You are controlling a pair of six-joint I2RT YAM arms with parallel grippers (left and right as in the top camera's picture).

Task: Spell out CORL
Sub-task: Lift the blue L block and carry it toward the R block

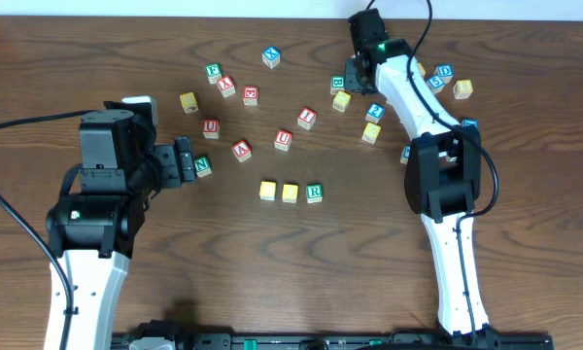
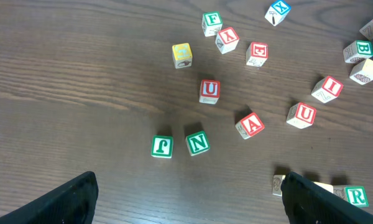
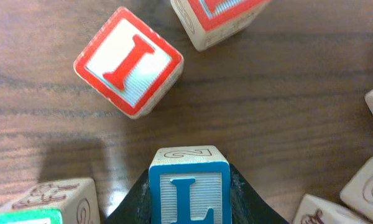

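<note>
Two yellow cubes [image 1: 267,191] [image 1: 290,192] and the green R cube [image 1: 314,192] stand in a row at the table's middle. In the left wrist view the R cube [image 2: 357,196] shows at the lower right, and the yellow ones are mostly hidden behind a finger. My right gripper [image 1: 354,72] is over the back-right cluster. In the right wrist view the right gripper [image 3: 189,208] is shut on the blue L cube [image 3: 188,186], just above the wood. My left gripper [image 1: 188,161] [image 2: 189,180] is open and empty, left of the row.
Red-lettered cubes lie scattered behind the row: I [image 1: 307,118] [image 3: 129,61], U [image 1: 284,140], A [image 1: 241,150], U [image 1: 211,127]. A green N cube [image 1: 203,166] [image 2: 198,142] lies by my left gripper. More cubes crowd the back right [image 1: 371,132].
</note>
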